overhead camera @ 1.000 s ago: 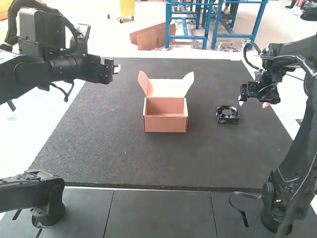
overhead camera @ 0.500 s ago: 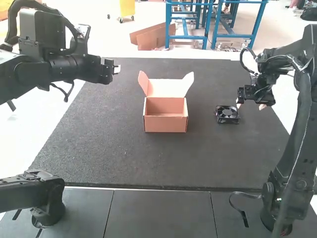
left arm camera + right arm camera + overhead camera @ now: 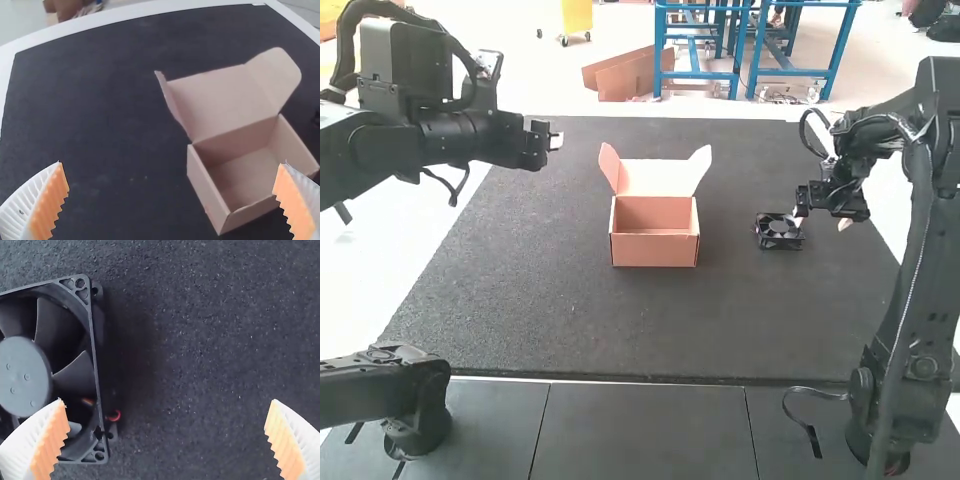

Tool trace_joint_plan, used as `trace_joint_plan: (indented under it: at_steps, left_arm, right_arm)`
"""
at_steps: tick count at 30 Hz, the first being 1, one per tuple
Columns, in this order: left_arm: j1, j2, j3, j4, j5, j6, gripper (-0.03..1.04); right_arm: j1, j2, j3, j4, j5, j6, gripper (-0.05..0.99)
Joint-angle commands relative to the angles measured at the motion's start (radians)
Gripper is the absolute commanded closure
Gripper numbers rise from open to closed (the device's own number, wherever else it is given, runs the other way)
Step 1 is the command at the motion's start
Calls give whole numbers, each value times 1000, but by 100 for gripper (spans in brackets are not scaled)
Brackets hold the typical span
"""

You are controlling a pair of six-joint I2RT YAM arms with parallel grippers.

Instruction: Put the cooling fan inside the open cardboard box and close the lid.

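A black cooling fan point(image 3: 779, 230) lies flat on the dark mat, right of the open cardboard box point(image 3: 654, 231). The box stands mid-mat, empty, with its lid flap upright at the back. My right gripper point(image 3: 823, 210) hovers low just right of the fan, open. In the right wrist view the fan point(image 3: 47, 370) lies beside one fingertip point(image 3: 42, 442), off-centre between the spread fingers. My left gripper point(image 3: 548, 137) hangs open above the mat, left of the box. Its wrist view looks down into the box point(image 3: 245, 160).
The dark mat point(image 3: 520, 290) covers most of the table, with white table surface at its left and right edges. Bare mat lies in front of the box and between box and fan.
The right gripper has moved down and left, closer to the fan. The left arm, the box and the fan have stayed put.
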Motion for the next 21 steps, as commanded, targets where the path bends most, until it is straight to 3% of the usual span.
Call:
trace_joint_plan:
  at_steps: [1,21]
  left_arm:
    - [-2,6,7,5,8,-9,4]
    - [-2,6,10,-5,8,-9,4]
  right_arm:
    - [9,13,40,1,-9,-9,3]
    - [9,87,59,1,-6,-9,3]
